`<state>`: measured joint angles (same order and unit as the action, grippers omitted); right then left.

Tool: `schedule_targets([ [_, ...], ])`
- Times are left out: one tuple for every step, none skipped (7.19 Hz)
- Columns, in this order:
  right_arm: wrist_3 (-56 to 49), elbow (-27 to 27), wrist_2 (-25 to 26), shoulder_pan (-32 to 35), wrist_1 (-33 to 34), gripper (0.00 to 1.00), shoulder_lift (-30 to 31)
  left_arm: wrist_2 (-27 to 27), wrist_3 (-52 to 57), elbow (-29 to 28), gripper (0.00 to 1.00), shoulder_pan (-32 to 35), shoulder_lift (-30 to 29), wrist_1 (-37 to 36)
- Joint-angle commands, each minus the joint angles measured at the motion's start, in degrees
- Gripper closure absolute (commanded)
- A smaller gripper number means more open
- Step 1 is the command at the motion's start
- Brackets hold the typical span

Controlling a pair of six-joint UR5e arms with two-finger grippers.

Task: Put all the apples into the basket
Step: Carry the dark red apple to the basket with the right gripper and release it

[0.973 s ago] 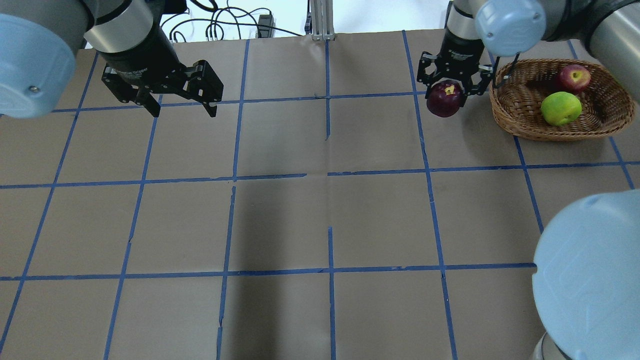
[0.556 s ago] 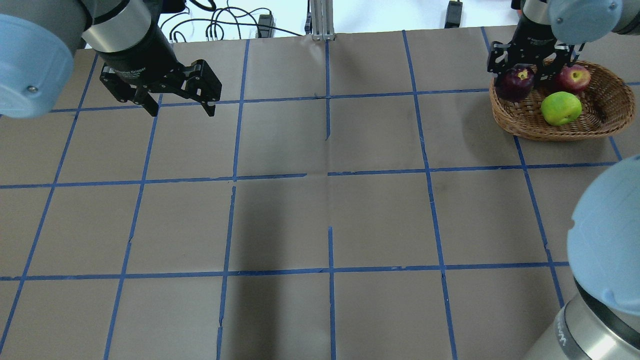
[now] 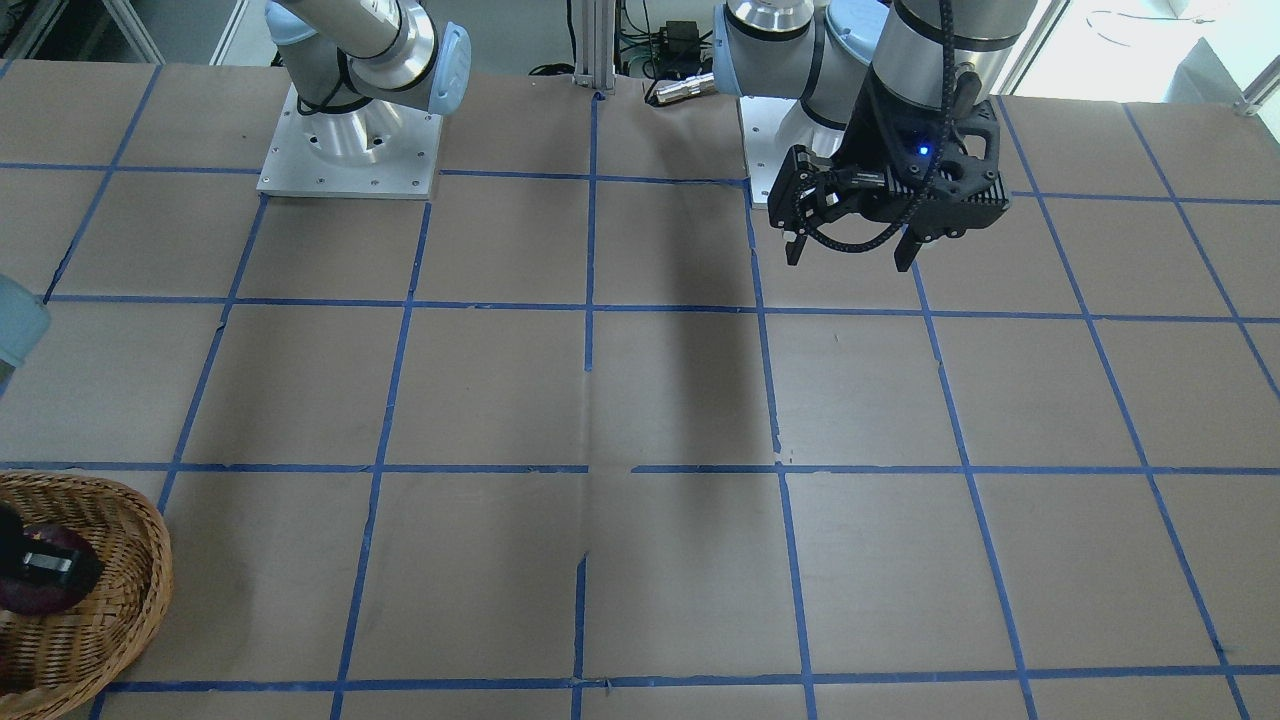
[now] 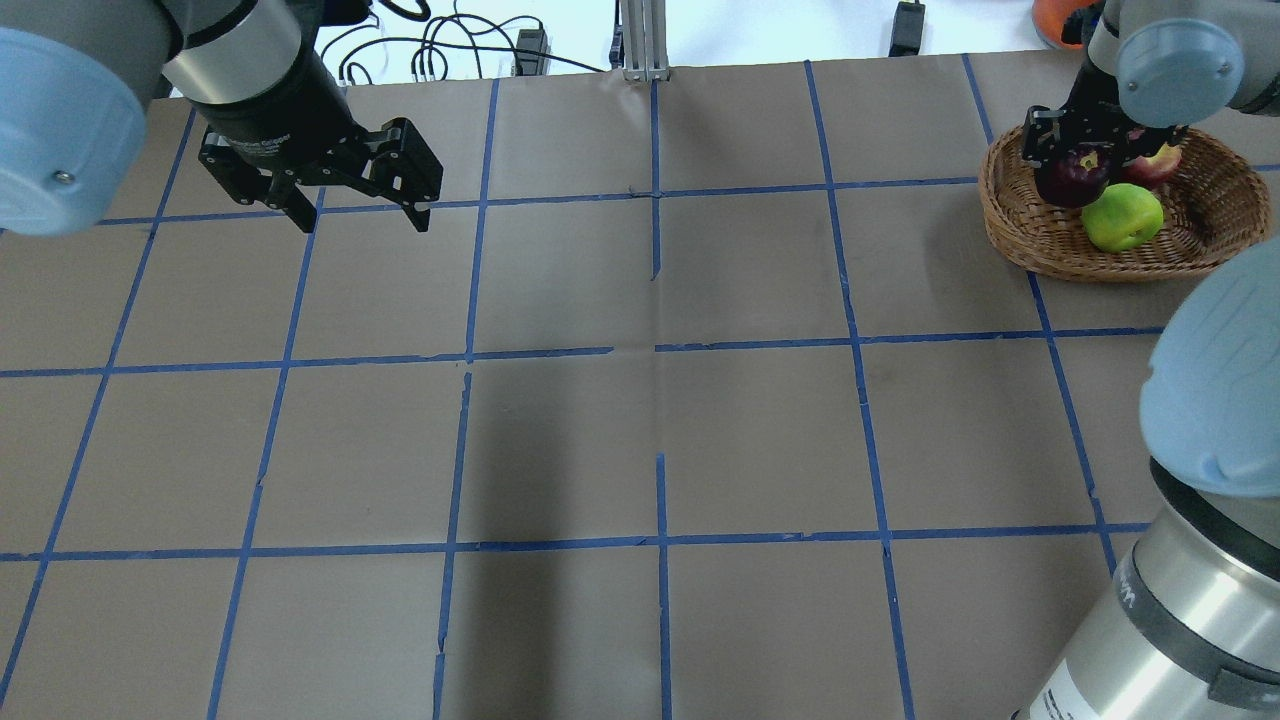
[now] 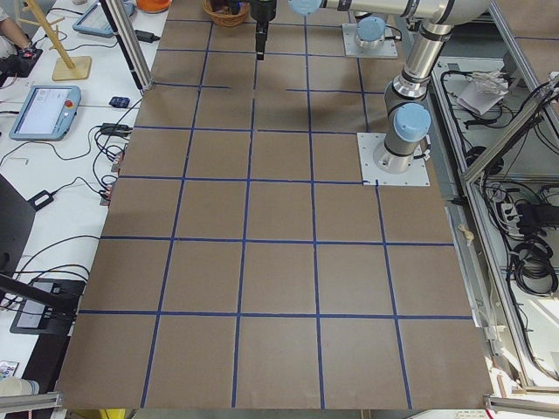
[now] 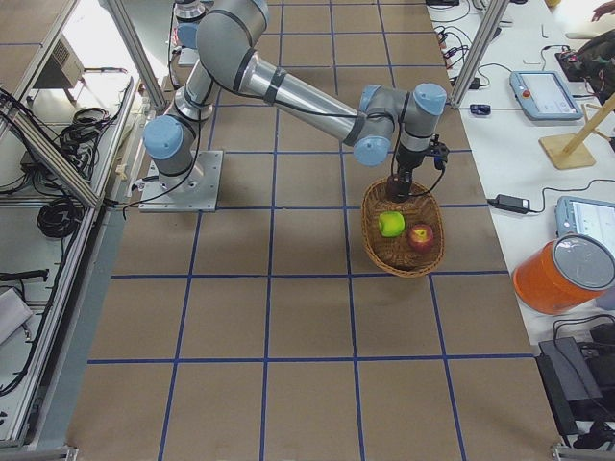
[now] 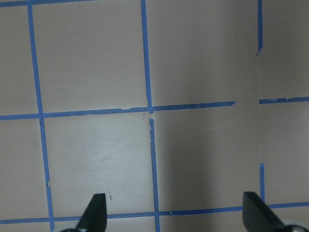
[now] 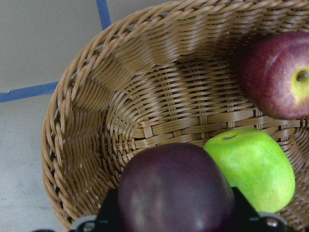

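Note:
The wicker basket (image 4: pixel 1200 255) stands at the table's far right. The lime green apple (image 4: pixel 1122 216) and the red apple (image 4: pixel 1158 166) lie in it. My right gripper (image 4: pixel 1078 168) is shut on the dark maroon apple (image 4: pixel 1072 182) and holds it over the basket's left part, beside the green apple. In the right wrist view the maroon apple (image 8: pixel 174 188) sits between my fingers above the basket's weave (image 8: pixel 145 96), with the green apple (image 8: pixel 256 169) and the red apple (image 8: pixel 275 77) behind it. My left gripper (image 4: pixel 365 222) is open and empty above the far left of the table.
Brown paper with a blue tape grid covers the table (image 4: pixel 650 400). Cables lie beyond its far edge (image 4: pixel 440 50). In the front-facing view the basket (image 3: pixel 130 590) is at the lower left corner and my left gripper (image 3: pixel 848 258) hangs near its base.
My right gripper has carried the maroon apple to the right, from beside the basket's left rim to over its inside. The left arm has not moved.

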<state>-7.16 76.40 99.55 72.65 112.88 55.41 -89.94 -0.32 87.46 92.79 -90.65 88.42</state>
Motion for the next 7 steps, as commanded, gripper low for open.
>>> schedule_targets([
  [0.04,0.06,-0.24,-0.06,1.56,0.07,-2.66,0.03,-0.12,0.0,0.0,-0.07,-0.06,0.0],
  [-0.05,-0.11,0.11,-0.06,1.38,0.0,-2.67,0.03,-0.12,-0.09,0.0,-0.07,-0.14,-0.09],
  [-0.05,-0.11,0.12,-0.06,1.12,0.0,-2.15,-0.06,0.14,0.08,0.0,-0.15,0.03,-0.09],
  [0.04,-0.11,0.12,0.12,0.51,0.0,0.29,0.03,0.41,0.0,0.0,-0.24,-0.06,-0.17],
  [0.48,0.41,-0.32,0.64,-4.2,0.0,5.19,0.03,0.15,-0.09,0.0,-0.24,-0.14,-0.35],
  [0.92,0.41,-0.58,1.43,-12.86,0.0,10.72,0.03,0.14,-0.09,0.0,-0.24,-0.06,-0.35],
  [0.92,0.76,-0.67,4.14,-15.9,0.0,15.99,0.03,0.14,-0.09,0.0,-0.24,-0.14,-0.44],
])
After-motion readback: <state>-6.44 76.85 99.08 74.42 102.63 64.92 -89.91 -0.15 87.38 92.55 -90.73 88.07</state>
